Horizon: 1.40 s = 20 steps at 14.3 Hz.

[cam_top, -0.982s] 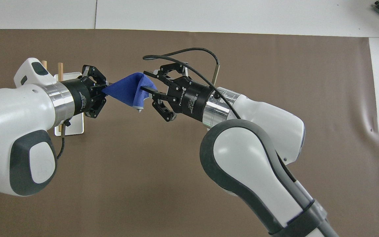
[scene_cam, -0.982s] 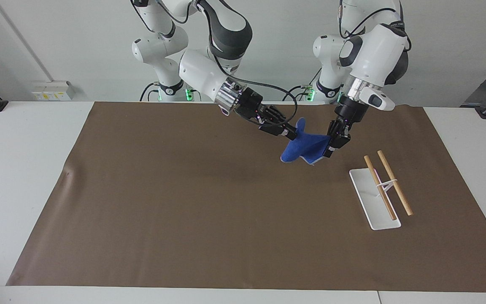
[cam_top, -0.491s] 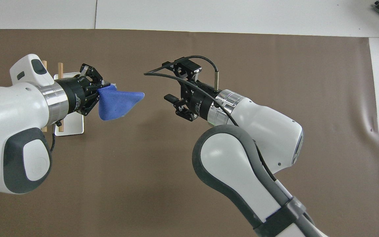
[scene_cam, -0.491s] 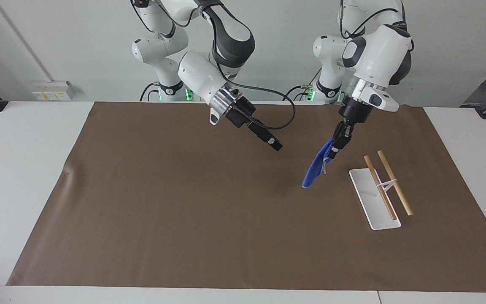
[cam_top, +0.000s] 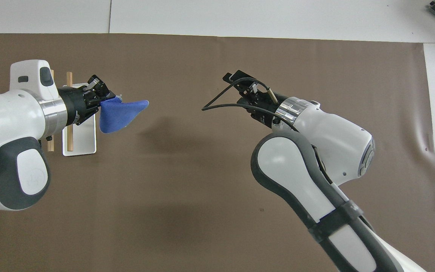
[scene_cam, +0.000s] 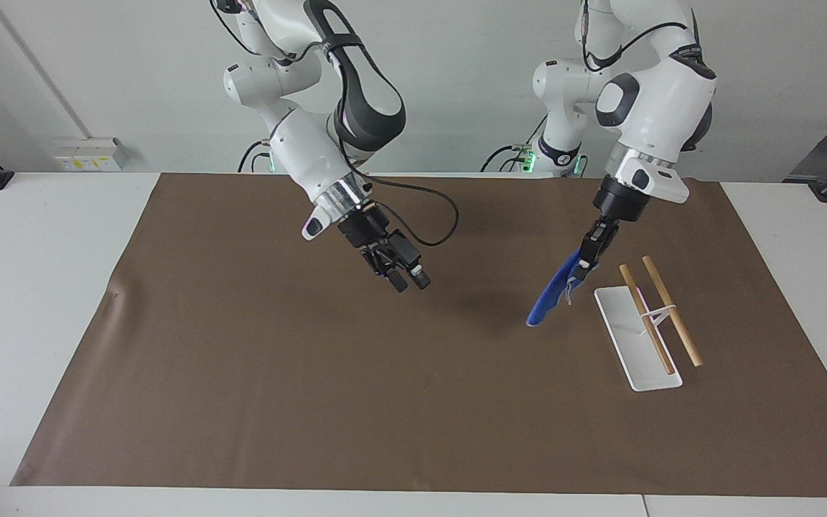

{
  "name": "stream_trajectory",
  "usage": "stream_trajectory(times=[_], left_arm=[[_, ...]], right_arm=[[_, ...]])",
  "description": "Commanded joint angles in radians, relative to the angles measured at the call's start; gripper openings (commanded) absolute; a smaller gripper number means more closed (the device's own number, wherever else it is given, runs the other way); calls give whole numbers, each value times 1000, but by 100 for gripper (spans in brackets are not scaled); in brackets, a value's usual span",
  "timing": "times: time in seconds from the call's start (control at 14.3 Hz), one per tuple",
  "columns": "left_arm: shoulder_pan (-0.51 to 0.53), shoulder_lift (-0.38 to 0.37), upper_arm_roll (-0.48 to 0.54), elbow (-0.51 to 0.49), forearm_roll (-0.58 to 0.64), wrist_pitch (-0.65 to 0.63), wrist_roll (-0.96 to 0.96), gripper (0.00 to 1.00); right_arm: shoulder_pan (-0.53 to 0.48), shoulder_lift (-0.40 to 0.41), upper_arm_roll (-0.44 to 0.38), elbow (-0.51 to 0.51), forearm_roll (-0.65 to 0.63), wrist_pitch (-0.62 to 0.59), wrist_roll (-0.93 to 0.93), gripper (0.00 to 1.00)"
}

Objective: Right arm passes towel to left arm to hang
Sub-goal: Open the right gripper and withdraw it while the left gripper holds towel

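Note:
The blue towel (scene_cam: 548, 300) hangs from my left gripper (scene_cam: 586, 260), which is shut on its upper edge. It drapes down in the air over the brown mat, close beside the rack (scene_cam: 636, 337). In the overhead view the towel (cam_top: 121, 113) sticks out from the left gripper (cam_top: 102, 99) toward the middle of the mat. My right gripper (scene_cam: 409, 280) is open and empty, in the air over the middle of the mat, well apart from the towel. It also shows in the overhead view (cam_top: 238, 81), with its black cable looping beside it.
The rack has a white flat base and two wooden rods (scene_cam: 661, 310), and it stands on the brown mat (scene_cam: 313, 395) toward the left arm's end. In the overhead view my left wrist partly covers the rack (cam_top: 79, 141).
My right gripper has let go of the towel and drawn back toward the right arm's end. My left gripper kept the towel and moved toward the rack; the towel now hangs down.

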Motion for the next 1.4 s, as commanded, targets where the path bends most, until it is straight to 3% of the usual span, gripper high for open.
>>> stream_trajectory(times=[0.0,0.28,0.42,0.63,0.98,1.33], left_arm=[[8,11,21,3,-2,-53,221,0],[10,39,63,24,-2,-71,396,0],[39,53,61,55,8,-103,488,0],[68,100,58,193,140,-262,572,0],[64,123,41,244,167,-284,582,0],[67,142,43,233,159,-251,585,0]], right_arm=[[-54,-11,8,-33,-146,-41,-91,100],[-146,-11,8,-12,-578,-202,-116,100],[-176,-9,8,13,-695,-280,-116,100],[-212,-12,6,57,-873,-406,-115,100],[-325,-37,2,220,-1035,-701,-105,100],[-414,-109,0,278,-1144,-895,-105,100]])
